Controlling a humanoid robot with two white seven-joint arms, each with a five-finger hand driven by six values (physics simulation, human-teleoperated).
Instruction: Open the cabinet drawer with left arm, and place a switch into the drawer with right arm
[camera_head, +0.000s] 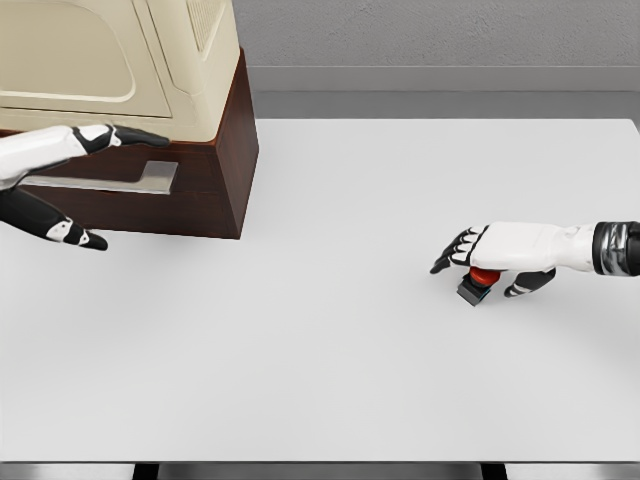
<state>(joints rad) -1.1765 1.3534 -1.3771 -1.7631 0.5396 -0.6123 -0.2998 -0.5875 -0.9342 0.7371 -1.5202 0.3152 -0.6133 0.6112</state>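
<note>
The cabinet (120, 60) stands at the table's far left, cream above with a dark brown drawer (215, 190) at its base. The drawer front carries a silver handle (150, 178) and looks flush with the cabinet. My left hand (130, 190) is open right at that front, fingers (135, 134) stretched above the handle and the thumb below it. A small switch (481, 279), red button on a dark base, lies on the table at the right. My right hand (483, 272) covers it palm down, fingers (450, 252) extended leftward and thumb beside it, not closed around it.
The white table (320, 340) runs from the cabinet to the right edge. A grey wall (440, 40) rises behind its far edge.
</note>
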